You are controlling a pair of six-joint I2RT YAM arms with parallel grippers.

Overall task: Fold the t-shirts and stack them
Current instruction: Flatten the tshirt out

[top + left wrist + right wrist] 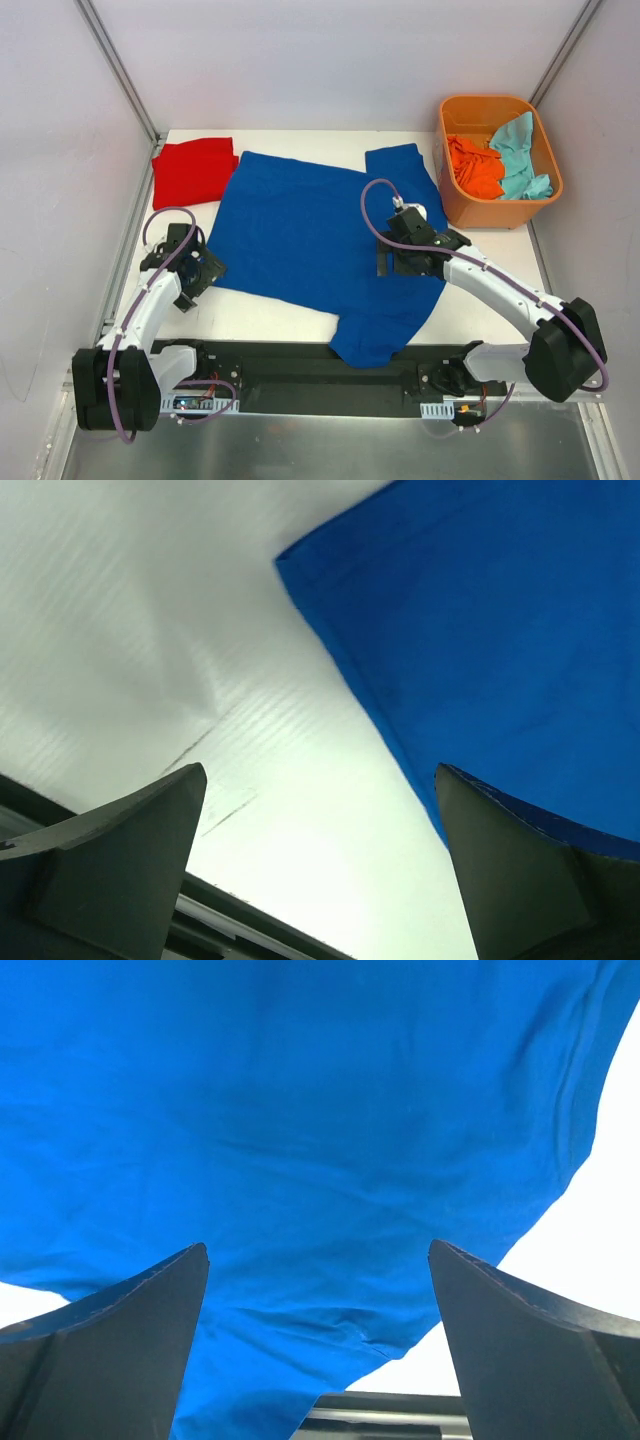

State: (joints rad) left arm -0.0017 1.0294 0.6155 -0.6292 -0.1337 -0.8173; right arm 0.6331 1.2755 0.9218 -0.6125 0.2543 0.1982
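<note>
The blue t-shirt is laid flat on the worktop. The left gripper is held spread at its near-left hem, the right gripper (equally spread, nothing pinched) over its right half. A red t-shirt is set beside its far-left corner.

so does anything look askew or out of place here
The royal-blue cloth t-shirt lies spread at a slant, and its near sleeve droops past the white table's near edge onto the black rail.
</note>
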